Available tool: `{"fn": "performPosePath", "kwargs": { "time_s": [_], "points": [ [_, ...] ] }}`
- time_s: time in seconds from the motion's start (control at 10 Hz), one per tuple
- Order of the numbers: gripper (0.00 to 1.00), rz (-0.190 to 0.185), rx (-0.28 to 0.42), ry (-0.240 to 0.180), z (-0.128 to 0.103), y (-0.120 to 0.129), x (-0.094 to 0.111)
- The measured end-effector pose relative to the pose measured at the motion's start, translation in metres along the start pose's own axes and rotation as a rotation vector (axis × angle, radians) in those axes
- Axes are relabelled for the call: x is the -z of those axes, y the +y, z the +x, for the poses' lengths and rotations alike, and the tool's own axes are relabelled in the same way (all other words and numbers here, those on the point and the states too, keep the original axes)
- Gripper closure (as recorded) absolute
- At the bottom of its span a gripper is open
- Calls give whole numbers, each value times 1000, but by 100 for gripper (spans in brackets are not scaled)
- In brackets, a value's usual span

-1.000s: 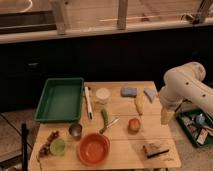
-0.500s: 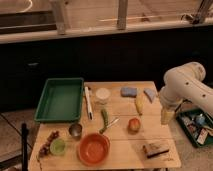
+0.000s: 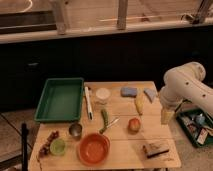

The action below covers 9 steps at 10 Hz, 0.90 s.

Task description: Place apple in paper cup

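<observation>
**Apple.** The apple [image 3: 133, 124] rests on the table [image 3: 122, 156], right of centre and toward the near edge. Nothing touches it. A banana [image 3: 139, 104] lies just beyond it on the far side.

**Paper cup.** The paper cup [image 3: 103, 95] stands upright, mouth up, farther back and to the left of the apple and well apart from it. It sits beside the green tray [image 3: 60, 100], with a blue sponge [image 3: 128, 91] to its right. Its contents cannot be determined.

**Gripper.** The gripper [image 3: 166, 115] hangs pointing downward at the right edge of the table, to the right of the apple and apart from it. Its fingers are spread wide and carry nothing.

**Change.** No change is detectable over the last second. Arm pose, finger spread and all table items match the earlier views.

**Meaning for the task.**
1. The task appears to be at its start: the apple is not yet grasped.
2. The next move likely calls for a leftward reach and descent over the apple.
3. Risk: the metal cup [image 3: 75, 131] and the green cup [image 3: 58, 146] stand near left. Neither is the target.
</observation>
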Motion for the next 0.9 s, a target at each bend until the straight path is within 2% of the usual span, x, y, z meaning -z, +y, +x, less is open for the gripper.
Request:
{"fn": "performPosePath", "kwargs": {
  "time_s": [0.1,0.3,0.4,0.7,0.9],
  "points": [
    [20,-1,19,6,-4,2,-5],
    [20,-6,88,16,-30,8,-30],
    [20,-9,109,20,-36,10,-39],
    [20,-10,174,22,-40,13,-46],
    [20,-13,209,17,-41,18,-65]
  ]
}}
